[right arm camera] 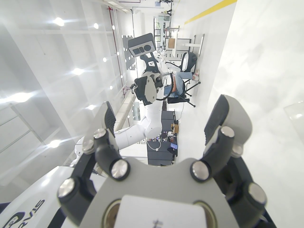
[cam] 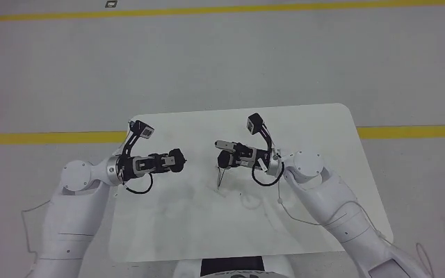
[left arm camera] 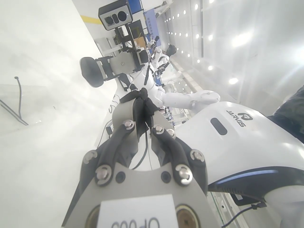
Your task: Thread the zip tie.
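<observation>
On the white table [cam: 313, 132], between the two arms: a thin black plastic zip tie [cam: 220, 178] lies flat, touched by neither gripper.

The tie sits just on the near side of the right gripper [cam: 220, 153], whose fingers are spread wide with nothing between them. Its long axis runs roughly near to far with a slight slant. The left gripper [cam: 180, 160], farther to the left, has its fingers pressed together. By position, the right arm looks better placed for the pick-up.
</observation>
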Tool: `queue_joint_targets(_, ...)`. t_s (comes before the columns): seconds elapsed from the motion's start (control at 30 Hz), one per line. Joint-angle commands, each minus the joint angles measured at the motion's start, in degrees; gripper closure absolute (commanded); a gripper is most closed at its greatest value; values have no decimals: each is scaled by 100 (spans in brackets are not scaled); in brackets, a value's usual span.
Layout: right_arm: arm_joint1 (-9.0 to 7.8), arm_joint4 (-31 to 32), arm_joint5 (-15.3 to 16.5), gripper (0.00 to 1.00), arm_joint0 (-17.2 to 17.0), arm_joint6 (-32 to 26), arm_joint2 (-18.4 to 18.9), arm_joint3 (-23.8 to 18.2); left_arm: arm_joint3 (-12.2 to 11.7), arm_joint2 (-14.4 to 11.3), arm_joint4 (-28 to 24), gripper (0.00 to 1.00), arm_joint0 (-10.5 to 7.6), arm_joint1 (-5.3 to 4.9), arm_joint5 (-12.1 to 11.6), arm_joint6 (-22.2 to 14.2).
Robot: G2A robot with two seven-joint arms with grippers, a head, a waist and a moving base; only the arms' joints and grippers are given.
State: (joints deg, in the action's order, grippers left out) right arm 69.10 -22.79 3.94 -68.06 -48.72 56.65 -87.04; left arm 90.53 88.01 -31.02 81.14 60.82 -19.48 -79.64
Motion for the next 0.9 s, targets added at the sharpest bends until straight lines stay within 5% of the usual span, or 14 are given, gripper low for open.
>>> queue_joint_targets(0.0,0,0,0,0,0,0,0,0,0,0,0,100,0,0,0,0)
queue_joint_targets(0.23,-8,195,-90,0,-15,92,-19,-59,0,0,0,100,0,0,0,0)
queue_joint_targets(0.5,-157,1494,-2342,0,-173,506,46,-1131,0,0,0,100,0,0,0,0)
queue_joint_targets(0.87,-173,2475,-2342,0,119,180,-462,-888,0,0,0,100,0,0,0,0)
